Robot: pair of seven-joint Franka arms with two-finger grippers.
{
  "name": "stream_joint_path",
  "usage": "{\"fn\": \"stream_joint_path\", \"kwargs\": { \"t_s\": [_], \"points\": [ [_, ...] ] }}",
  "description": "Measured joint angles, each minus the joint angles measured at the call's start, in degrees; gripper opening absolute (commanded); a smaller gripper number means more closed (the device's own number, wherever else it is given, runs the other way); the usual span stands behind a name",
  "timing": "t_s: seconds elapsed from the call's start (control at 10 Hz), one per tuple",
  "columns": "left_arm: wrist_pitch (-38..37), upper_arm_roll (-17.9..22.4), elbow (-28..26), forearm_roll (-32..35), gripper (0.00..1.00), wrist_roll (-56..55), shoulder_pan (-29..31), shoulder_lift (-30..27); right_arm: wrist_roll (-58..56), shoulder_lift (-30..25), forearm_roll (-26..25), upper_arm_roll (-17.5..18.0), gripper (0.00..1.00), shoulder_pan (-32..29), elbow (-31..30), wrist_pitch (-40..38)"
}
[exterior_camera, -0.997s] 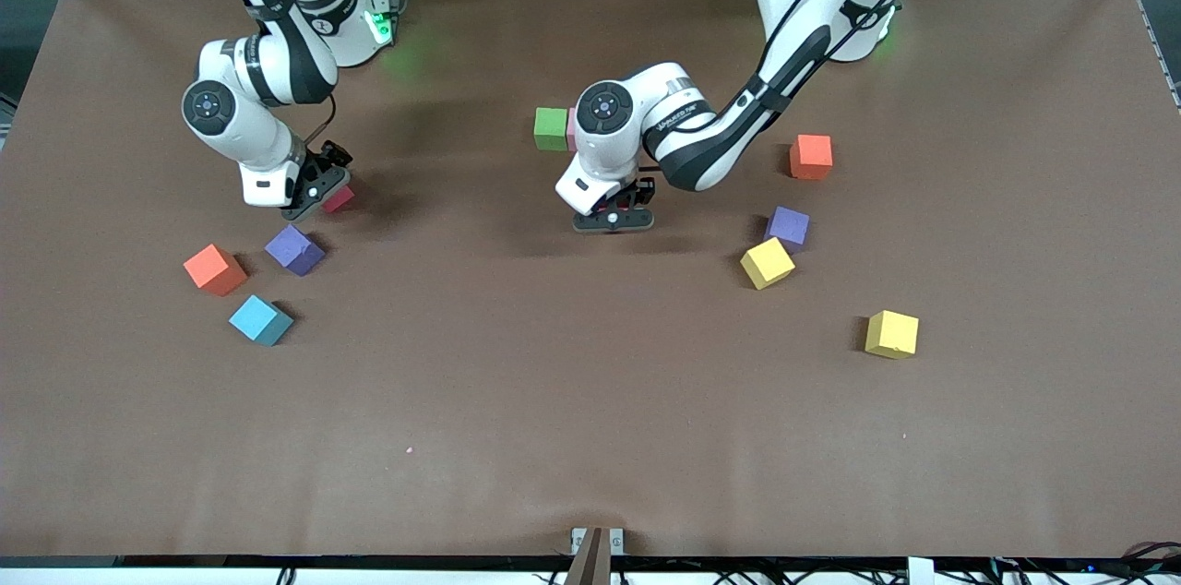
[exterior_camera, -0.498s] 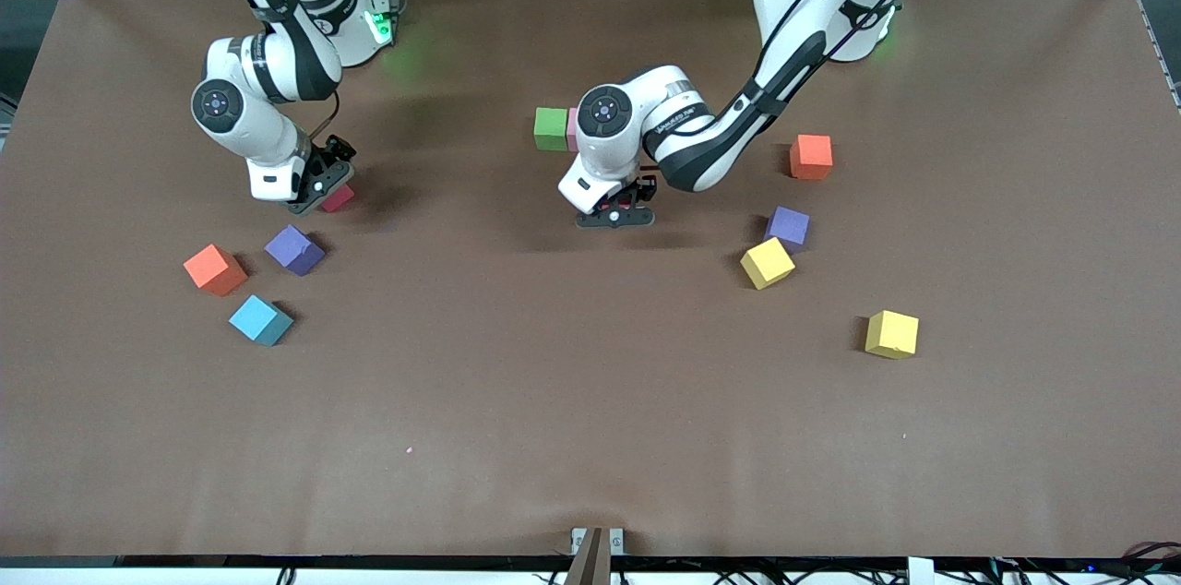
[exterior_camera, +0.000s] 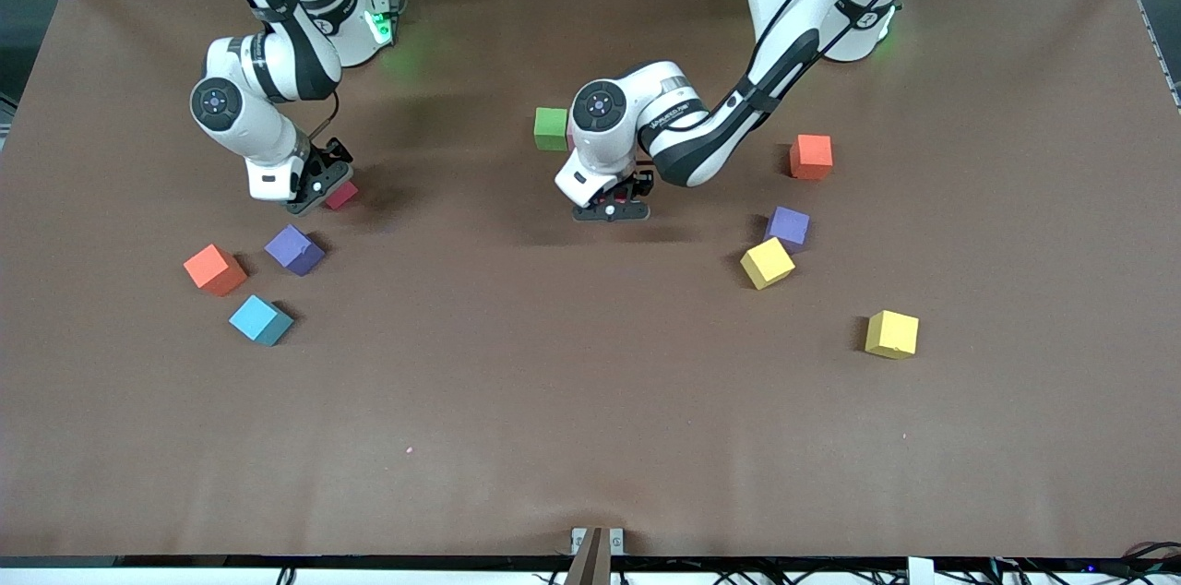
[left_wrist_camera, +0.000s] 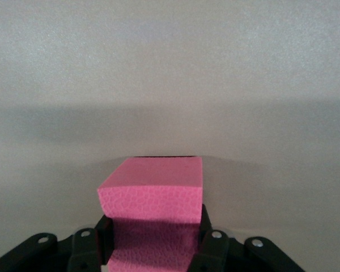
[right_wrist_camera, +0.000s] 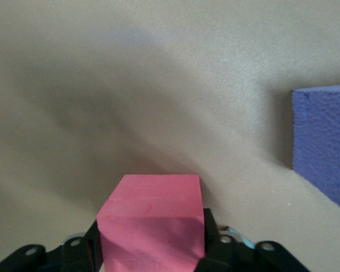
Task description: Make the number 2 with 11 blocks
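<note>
My left gripper (exterior_camera: 613, 200) (left_wrist_camera: 156, 226) is shut on a pink block (left_wrist_camera: 153, 187), held low over the middle of the table close to a green block (exterior_camera: 551, 128). The left arm's wrist hides whatever lies right beside that green block. My right gripper (exterior_camera: 318, 189) (right_wrist_camera: 150, 238) is down at the table toward the right arm's end, and its fingers are closing around a red block (exterior_camera: 341, 195) (right_wrist_camera: 150, 218). A purple block (exterior_camera: 294, 249) (right_wrist_camera: 323, 141) lies just nearer the front camera than the red one. No number 2 shape shows.
An orange block (exterior_camera: 214, 269) and a light blue block (exterior_camera: 260, 319) lie near that purple one. Toward the left arm's end sit an orange block (exterior_camera: 811, 156), a purple block (exterior_camera: 787, 227) touching a yellow block (exterior_camera: 767, 263), and another yellow block (exterior_camera: 891, 333).
The right gripper came down around the red block and began to close on it. The left gripper, still holding its pink block, edged a little toward the green block.
</note>
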Motion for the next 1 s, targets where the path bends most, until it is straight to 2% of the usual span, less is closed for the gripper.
{"fn": "stream_joint_path", "kwargs": {
  "t_s": [0.2,0.3,0.4,1.0],
  "points": [
    [0.0,0.0,-0.21,0.0,0.13,0.0,-0.15,0.04,-2.34,-0.23,-0.02,0.08,0.28,0.0,1.14,0.01],
    [0.0,0.0,-0.3,0.0,0.24,0.0,-0.24,0.09,-3.06,-0.26,-0.02,0.09,0.24,0.0,1.79,0.0],
    [0.0,0.0,-0.34,0.0,0.99,0.0,-0.28,0.15,-3.41,-0.26,-0.02,0.09,0.24,0.0,2.18,-0.02],
    [0.17,0.19,-0.07,0.0,1.0,-0.48,-0.23,0.46,-3.98,-0.26,-0.02,0.61,0.16,0.01,3.1,-0.02]
  ]
}}
